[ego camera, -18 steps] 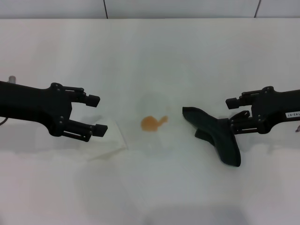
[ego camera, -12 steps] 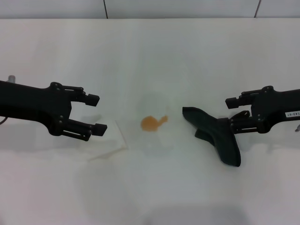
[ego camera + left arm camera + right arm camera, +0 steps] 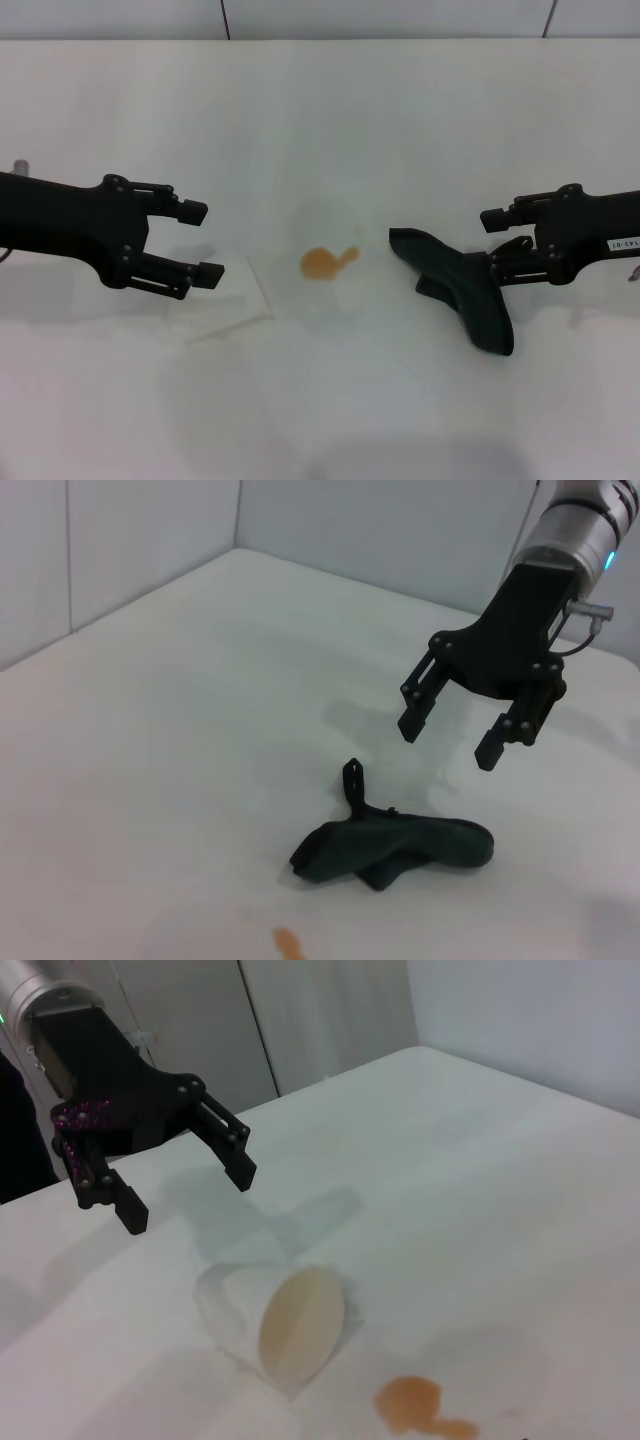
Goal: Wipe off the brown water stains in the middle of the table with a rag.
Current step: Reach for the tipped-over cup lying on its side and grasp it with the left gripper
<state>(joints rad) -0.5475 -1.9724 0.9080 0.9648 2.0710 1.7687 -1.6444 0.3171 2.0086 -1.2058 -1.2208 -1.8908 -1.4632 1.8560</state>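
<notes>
We find the small orange-brown water stain [image 3: 322, 262], a roundish blot with a short tail, lying untouched near the middle of the wide plain white surface [image 3: 330, 120], with the dark, nearly black soft rag [image 3: 462, 288] lying crumpled and long just to its right, well clear of the blot. Our right pincer [image 3: 506, 243] hovers at the rag's outer side with its fingers apart, holding nothing, so in our judgement the rag is not yet picked up. On the stain's other side lies a white paper cup [image 3: 288, 1332] on its side, its mouth showing a bare cream inside, resting near the blot but apart from it; our left pincer [image 3: 203, 243] hangs beyond the cup, fingers apart and empty. What worries us from here: the rag is limp and folded on itself, so a shallow pinch may catch only one fold and leave it trailing, smearing the blot rather than lifting it; and a long wiping stroke carried leftward past the stain could strike the tipped cup, rolling it or pushing it along. For room, the surface is bare in front of and behind the stain, and its far edge meets the wall well away, so strokes across that bare stretch look safer to us than strokes toward the cup
</notes>
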